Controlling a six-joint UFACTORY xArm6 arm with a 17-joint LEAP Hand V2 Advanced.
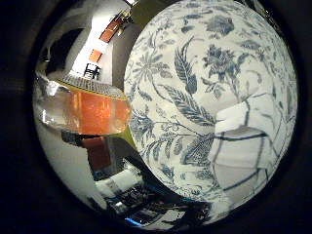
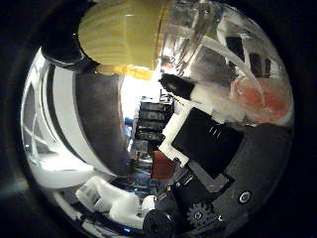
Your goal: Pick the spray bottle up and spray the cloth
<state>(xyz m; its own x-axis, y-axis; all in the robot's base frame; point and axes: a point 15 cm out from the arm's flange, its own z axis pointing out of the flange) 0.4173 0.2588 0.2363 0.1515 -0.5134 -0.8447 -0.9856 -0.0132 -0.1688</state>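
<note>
Spray bottle: clear body with a yellow ribbed collar, lying close against the palm and filling much of the thumb-side view; its transparent wall carries orange reflections or liquid, also visible in the little-finger-side view. The hand is curled round the bottle, white and black finger parts pressing against its clear wall, so the grasp appears made and the bottle seems lifted into the hand. Whether a finger rests on the trigger cannot be told; the nozzle itself is not clearly visible.

Cloth: a white piece with dark check lines, lying beyond the bottle on a surface covered by a blue floral fabric, facing the palm on its little-finger side and some way off from it.

Step in hand, as judged: bringing the nozzle to bear on the cloth and squeezing. To do it well, the grip on the body should be firm enough that the smooth plastic does not rotate when the trigger is pulled; the nozzle should point at the checked cloth rather than at the floral fabric around it; and the bottle should be kept near upright so the intake tube stays in liquid. A slipping grip or an off-aim spray is the chief risk.
</note>
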